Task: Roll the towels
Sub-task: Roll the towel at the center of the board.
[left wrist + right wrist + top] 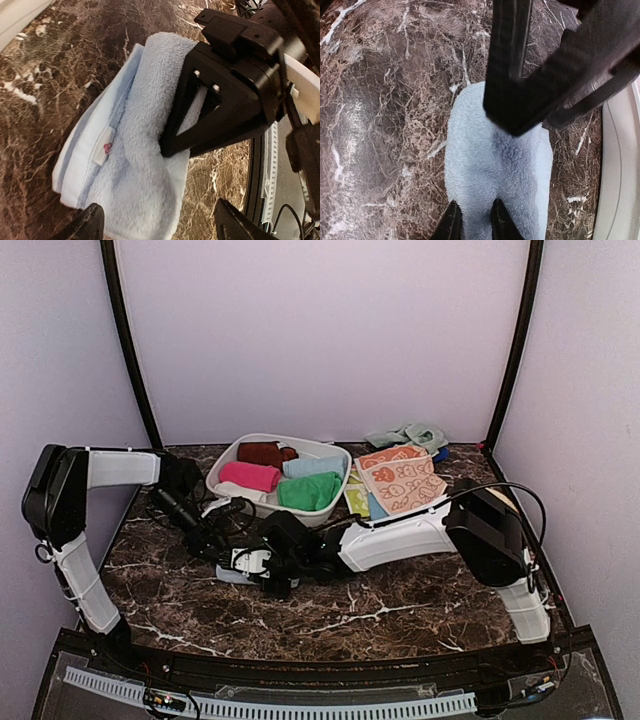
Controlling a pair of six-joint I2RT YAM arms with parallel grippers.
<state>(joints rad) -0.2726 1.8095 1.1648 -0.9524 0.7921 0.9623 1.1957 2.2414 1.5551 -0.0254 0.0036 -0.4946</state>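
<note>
A pale blue towel [230, 574] lies partly rolled on the marble table in front of the basin. It also shows in the left wrist view [135, 165] and the right wrist view [490, 165]. My right gripper [264, 566] [476, 225] is slightly open, with a fold of this towel between its fingers [451, 226]. My left gripper [218, 544] [162, 227] is open wide, its fingertips [90, 224] straddling the towel's end, apart from the cloth. Rolled towels lie in the basin: brown [262, 452], pink [250, 476], pale blue [312, 466], green [308, 490].
The white oval basin [224, 464] stands at the back centre; its rim shows in the right wrist view [620, 165]. Peach printed towels [402, 480] and a yellow-green one [356, 496] lie flat to its right. A pale green cloth [410, 434] lies by the back wall.
</note>
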